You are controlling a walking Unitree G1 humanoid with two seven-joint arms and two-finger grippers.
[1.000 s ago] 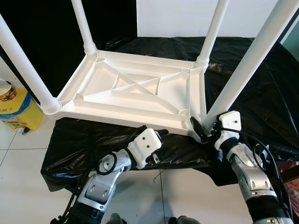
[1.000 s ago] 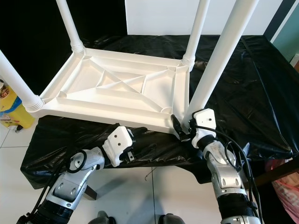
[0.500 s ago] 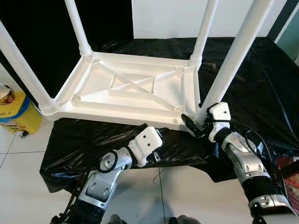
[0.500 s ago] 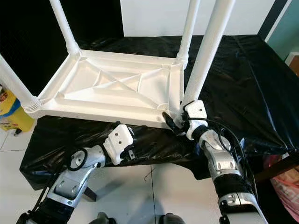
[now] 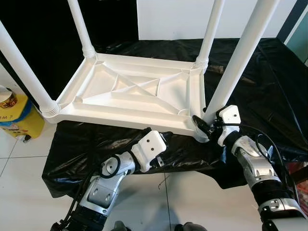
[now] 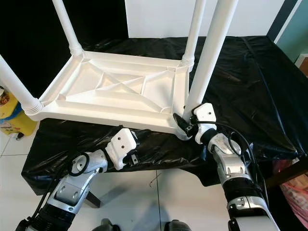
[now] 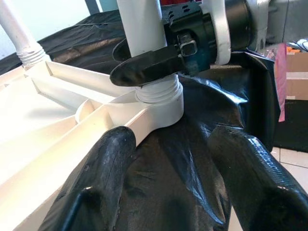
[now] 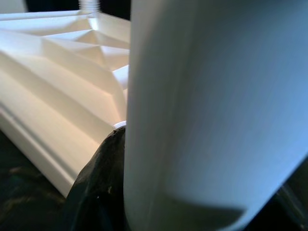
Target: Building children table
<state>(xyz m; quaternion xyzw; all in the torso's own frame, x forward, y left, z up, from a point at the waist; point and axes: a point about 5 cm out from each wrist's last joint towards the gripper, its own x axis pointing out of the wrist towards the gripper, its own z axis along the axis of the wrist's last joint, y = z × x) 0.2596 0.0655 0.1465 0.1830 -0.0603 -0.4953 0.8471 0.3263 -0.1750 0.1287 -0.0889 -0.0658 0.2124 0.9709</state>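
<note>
The right pincer (image 5: 202, 126) clasps the near-right table leg (image 5: 239, 57) at its base.

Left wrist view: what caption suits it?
Right gripper clamps the table leg above its threaded socket.

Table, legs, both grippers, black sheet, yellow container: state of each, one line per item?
White table top: upside down on the sheet, ribbed underside up.
Near right leg: upright, threaded end in the corner socket.
Other three legs: upright in their sockets.
Right gripper: shut on the near right leg, at its base.
Left gripper: open, over the sheet, short of that corner.
Black sheet: spread, wrinkled.
Yellow container: standing on the floor.
</note>
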